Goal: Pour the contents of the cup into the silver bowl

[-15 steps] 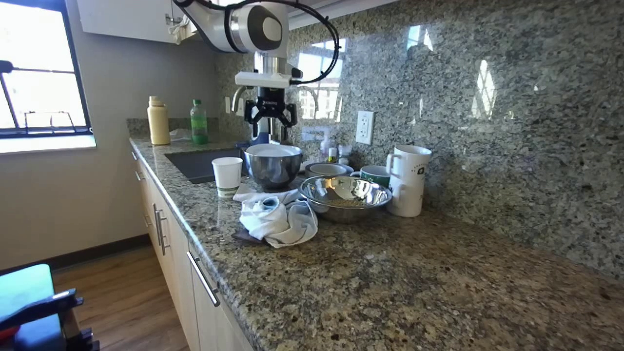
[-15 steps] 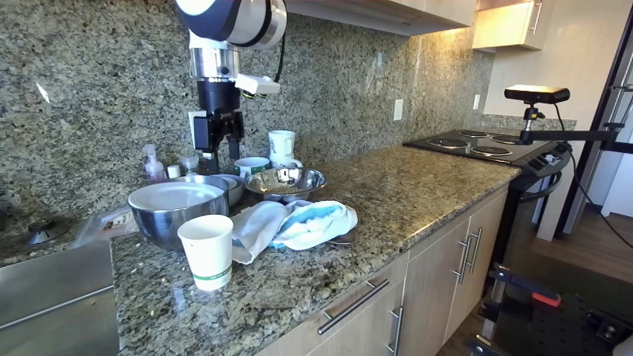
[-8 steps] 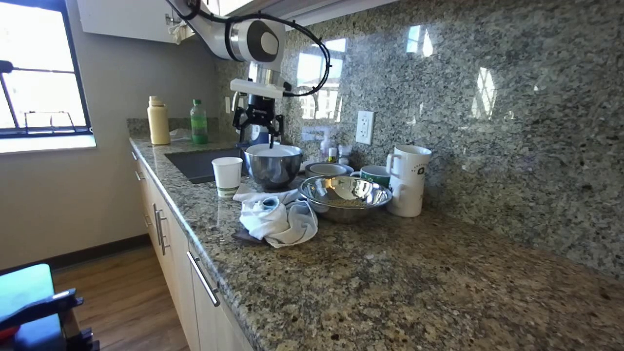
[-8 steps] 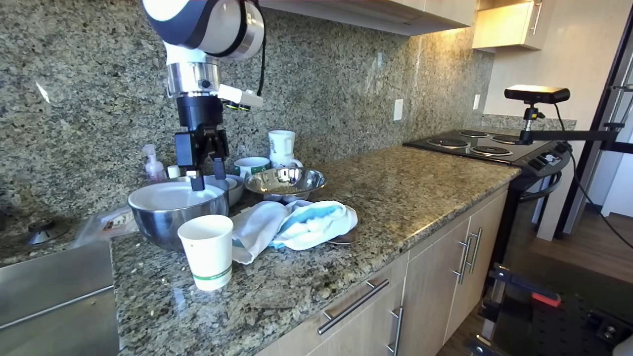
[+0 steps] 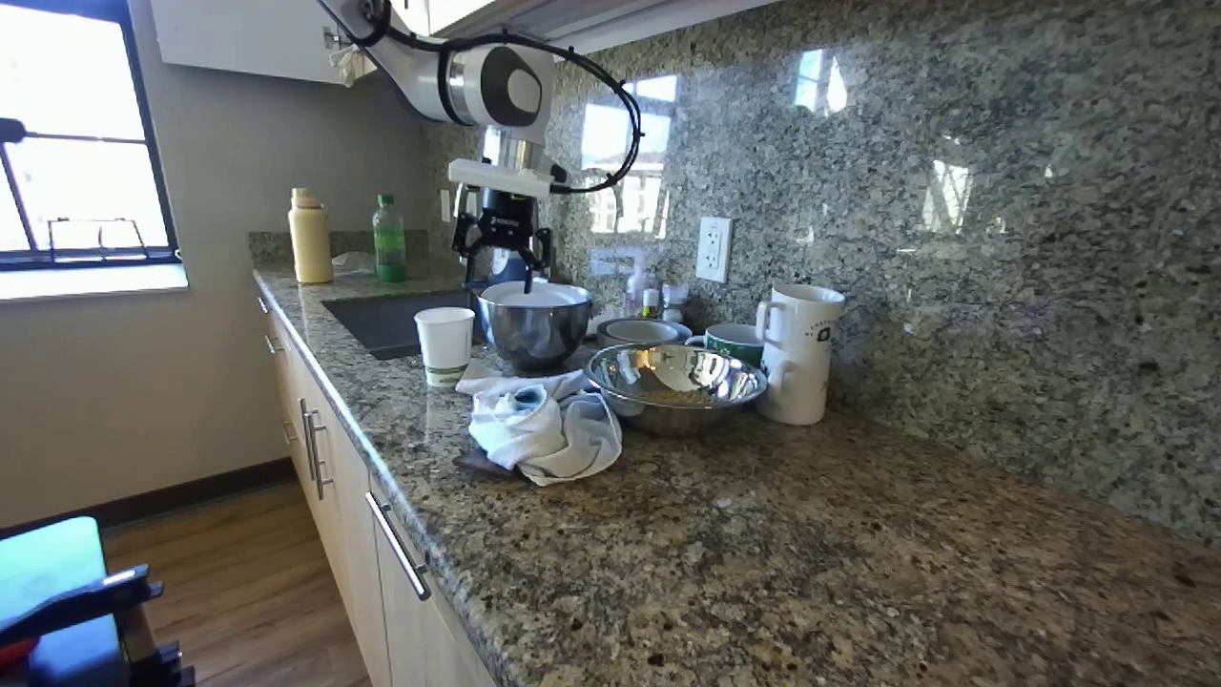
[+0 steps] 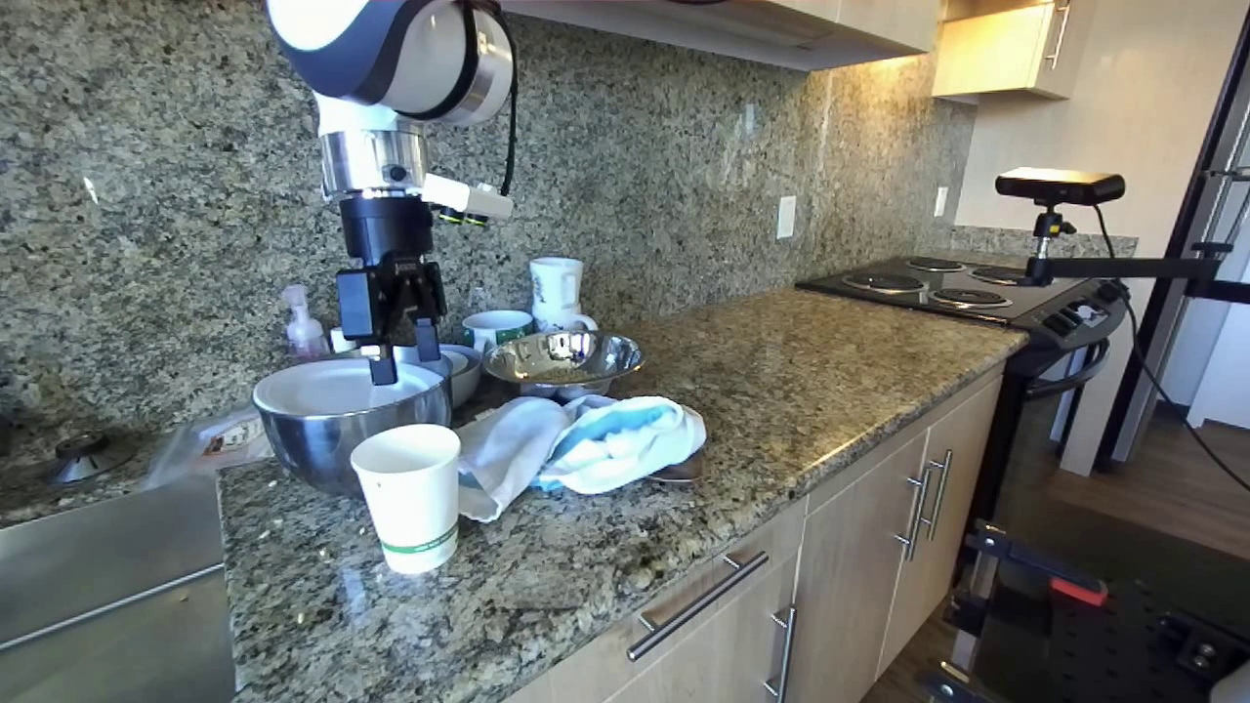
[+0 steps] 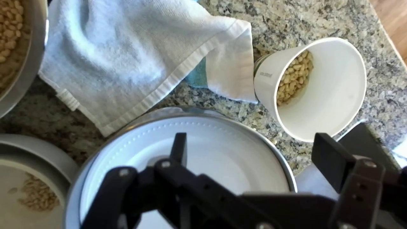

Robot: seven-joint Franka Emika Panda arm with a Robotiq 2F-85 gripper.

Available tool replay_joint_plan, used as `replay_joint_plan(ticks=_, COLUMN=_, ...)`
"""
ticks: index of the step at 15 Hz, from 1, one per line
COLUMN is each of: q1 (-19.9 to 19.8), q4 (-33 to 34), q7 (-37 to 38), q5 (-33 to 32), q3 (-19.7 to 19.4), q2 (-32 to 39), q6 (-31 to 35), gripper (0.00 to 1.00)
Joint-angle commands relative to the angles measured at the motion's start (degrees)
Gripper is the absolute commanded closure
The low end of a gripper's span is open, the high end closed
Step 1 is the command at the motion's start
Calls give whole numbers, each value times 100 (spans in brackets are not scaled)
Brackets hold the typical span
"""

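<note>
Behind your speckled desk [image 6: 742, 371] stands a wall [image 6: 664, 176] of the same speckled finish. Note the orientation of the cup [image 6: 408, 503]: it stands upright on the desk, long axis vertical, mouth up, narrower green-banded base down. Your wrist view shows tan grains [image 7: 294, 78] in its bottom. Locate the claw [image 6: 404, 355]: it points downward at the steel pot [image 5: 536, 334]; in the wrist view one finger shows against the white plate [image 7: 229, 152] in that pot's mouth, the other outside the rim. Both fingers are parted: released. Relative to the claw, the cup stands to one side, apart from both fingers, between the pot and the desk's front edge. Past the cloth [image 6: 625, 444], find the silver bowl [image 5: 668, 420].
</note>
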Motion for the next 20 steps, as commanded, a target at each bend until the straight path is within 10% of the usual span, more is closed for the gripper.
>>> replay_joint_plan(ticks=1, q1=45, q4=70, q7=-11, q5=31, q3=-8, q2=53, q6=-27, gripper=0)
replay_joint_plan(ticks=15, q1=199, q4=-753, q7=843, q5=553, q3=70, q2=-160, q6=250, gripper=0)
replay_joint_plan(ticks=20, q1=309, q4=-1358, q7=1345, q5=516, q3=-15, q2=-448, q6=1258, gripper=0)
